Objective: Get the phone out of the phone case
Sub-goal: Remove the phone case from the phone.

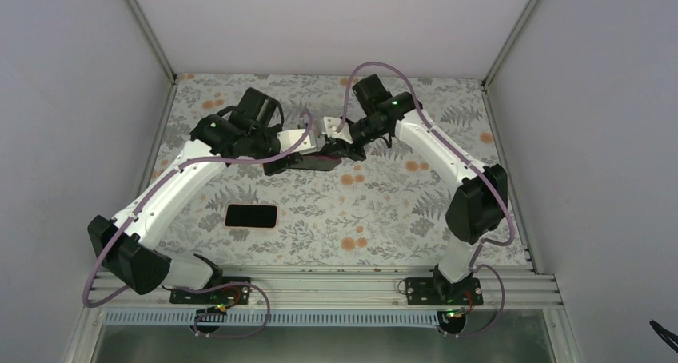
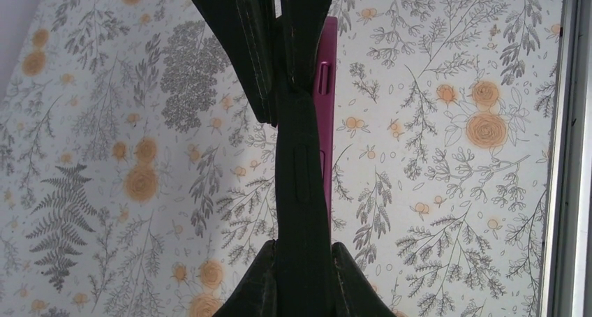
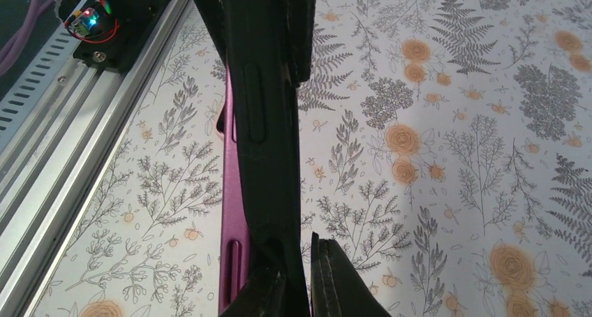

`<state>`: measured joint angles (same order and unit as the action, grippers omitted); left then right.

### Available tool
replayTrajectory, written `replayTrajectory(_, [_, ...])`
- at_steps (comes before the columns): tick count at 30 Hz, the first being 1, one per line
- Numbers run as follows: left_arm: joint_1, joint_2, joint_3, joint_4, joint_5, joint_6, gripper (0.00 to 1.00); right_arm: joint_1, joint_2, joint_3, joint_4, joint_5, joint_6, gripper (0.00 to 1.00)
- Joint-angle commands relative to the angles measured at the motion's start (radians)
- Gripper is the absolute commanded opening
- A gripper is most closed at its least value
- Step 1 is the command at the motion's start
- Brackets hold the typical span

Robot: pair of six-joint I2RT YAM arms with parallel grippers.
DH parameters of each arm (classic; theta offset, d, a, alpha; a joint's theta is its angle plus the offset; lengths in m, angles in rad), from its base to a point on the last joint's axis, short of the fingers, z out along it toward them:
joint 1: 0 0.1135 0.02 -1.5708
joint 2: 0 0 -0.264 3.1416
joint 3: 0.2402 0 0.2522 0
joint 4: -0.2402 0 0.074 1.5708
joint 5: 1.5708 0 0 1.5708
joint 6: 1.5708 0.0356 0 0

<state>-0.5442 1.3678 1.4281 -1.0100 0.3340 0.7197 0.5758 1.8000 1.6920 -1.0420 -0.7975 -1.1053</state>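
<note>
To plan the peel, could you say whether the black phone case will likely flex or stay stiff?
Probably flexible: the phone case seems to bow away from the magenta phone. Its matte, moulded edge likely resists slipping in the right gripper.

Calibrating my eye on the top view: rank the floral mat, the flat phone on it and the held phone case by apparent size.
1. Largest: floral mat.
2-3. The flat phone and held phone case look alike. The held one is partly hidden, so unranked.
</note>
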Motion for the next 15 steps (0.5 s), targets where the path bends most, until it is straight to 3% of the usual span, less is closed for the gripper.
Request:
replayTrajectory(1, [0.018, -0.039, 0.062, 0.604, -0.029, -0.043, 0.03, 0.108, -0.021, -0.075, -0.164, -0.110, 0.061, 0.04])
replayTrajectory(4, [0.018, -0.044, 0.053, 0.607, -0.029, -0.036, 0.16, 0.106, -0.038, -0.076, -0.137, -0.096, 0.087, 0.04])
replayTrajectory(8, [0.018, -0.049, 0.067, 0.578, -0.017, -0.018, 0.57, 0.104, -0.058, -0.074, -0.109, -0.083, 0.124, 0.04])
replayTrajectory(13, [0.016, -0.090, 0.081, 0.558, -0.027, -0.003, 0.95, 0.074, -0.054, -0.078, -0.108, -0.066, 0.154, 0.04])
replayTrajectory(15, [0.016, -0.116, 0.084, 0.551, -0.043, 0.019, 1.00, 0.046, -0.061, -0.086, -0.091, -0.081, 0.178, 0.04])
